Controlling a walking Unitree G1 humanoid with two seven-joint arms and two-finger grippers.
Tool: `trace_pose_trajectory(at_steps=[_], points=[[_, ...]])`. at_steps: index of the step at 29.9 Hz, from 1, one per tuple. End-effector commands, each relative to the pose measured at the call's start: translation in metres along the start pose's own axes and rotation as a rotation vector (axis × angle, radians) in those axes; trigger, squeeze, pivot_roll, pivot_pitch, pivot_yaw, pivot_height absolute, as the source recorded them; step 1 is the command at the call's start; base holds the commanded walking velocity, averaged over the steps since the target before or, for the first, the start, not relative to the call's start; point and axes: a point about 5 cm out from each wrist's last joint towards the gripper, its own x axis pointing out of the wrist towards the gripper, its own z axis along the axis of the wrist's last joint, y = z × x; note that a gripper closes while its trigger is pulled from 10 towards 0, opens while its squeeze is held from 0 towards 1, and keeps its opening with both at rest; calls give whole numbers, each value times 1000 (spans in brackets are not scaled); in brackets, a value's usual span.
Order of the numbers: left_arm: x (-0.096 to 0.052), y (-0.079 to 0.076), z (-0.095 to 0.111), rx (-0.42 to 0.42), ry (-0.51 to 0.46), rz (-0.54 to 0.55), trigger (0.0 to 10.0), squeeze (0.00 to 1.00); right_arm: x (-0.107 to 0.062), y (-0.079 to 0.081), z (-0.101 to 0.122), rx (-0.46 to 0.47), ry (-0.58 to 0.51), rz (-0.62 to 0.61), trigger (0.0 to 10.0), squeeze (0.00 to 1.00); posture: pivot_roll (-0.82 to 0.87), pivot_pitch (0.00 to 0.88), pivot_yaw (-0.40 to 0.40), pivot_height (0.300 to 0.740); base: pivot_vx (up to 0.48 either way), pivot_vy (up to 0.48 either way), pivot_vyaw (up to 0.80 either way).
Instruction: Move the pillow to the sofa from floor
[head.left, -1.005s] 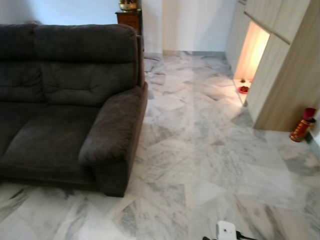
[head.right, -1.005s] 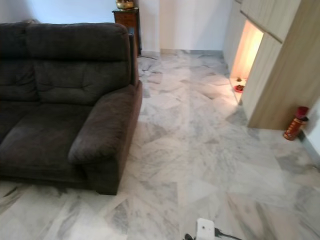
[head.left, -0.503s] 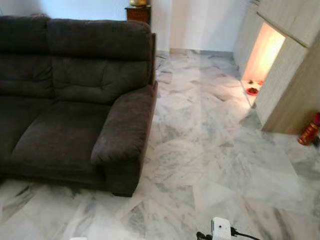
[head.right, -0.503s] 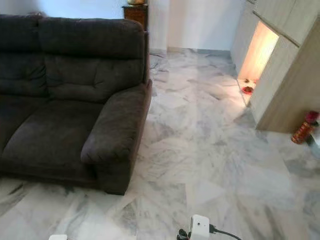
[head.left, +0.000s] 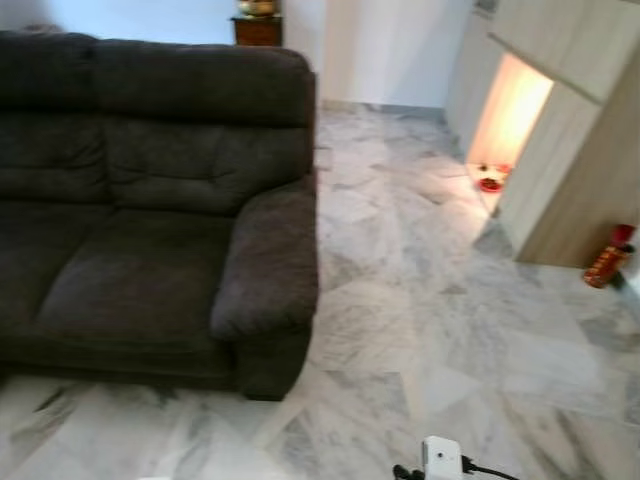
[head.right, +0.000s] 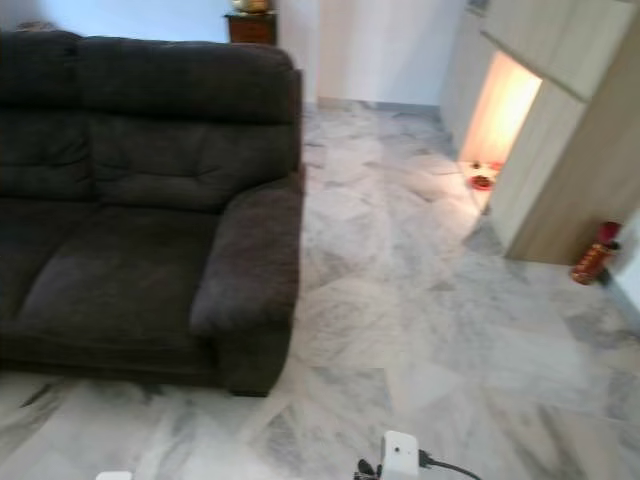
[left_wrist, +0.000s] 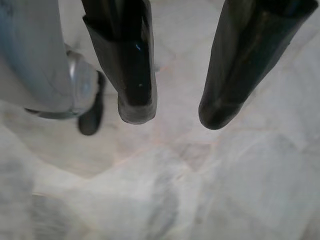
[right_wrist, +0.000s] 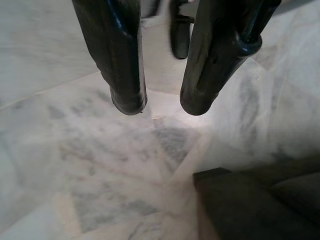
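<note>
Where the marble floor (head.left: 420, 300) spreads out in pale grey-veined tiles, a dark plush sofa (head.left: 150, 200) stands at its left side, its two seats bare and its near armrest (head.left: 268, 265) jutting out over the tiles. No pillow can be made out on the sofa or on the floor beside it. Behind the sofa's back corner stands a dark wooden cabinet (head.left: 257, 30) against a white wall (head.left: 385, 45). Well apart from the sofa, across the open floor, a light wood cupboard (head.left: 580, 130) runs along the right side, with a warmly lit niche (head.left: 508, 115) holding a small red dish (head.left: 490, 184) at its foot. Beyond the cupboard's near corner stands a red cylinder (head.left: 608, 258) — too blurred to name further. Nearer than the sofa, low in the head views, lies a small white block (head.left: 441, 460) with a black cable (head.left: 490, 470). The left gripper (left_wrist: 175, 117) hangs over bare marble, its two black fingers apart and holding nothing. The right gripper (right_wrist: 157, 107) hangs likewise — fingers parted, empty — with a dark sofa corner (right_wrist: 255, 205) on the tiles just past it.
</note>
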Motion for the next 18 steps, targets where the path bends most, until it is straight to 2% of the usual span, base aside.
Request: trace_pose_trajectory(at_steps=[1,18], points=[[-1,3,-8,-9,29,6,10000,0,-1,0,-4,17,7,-9,10000,0,103,34,-4,740,0,480,0],[-1,2,-7,-14,29,2,10000,0,0,0,-3,10,16,0,10000,0,102,35,-4,740,0,480,0]])
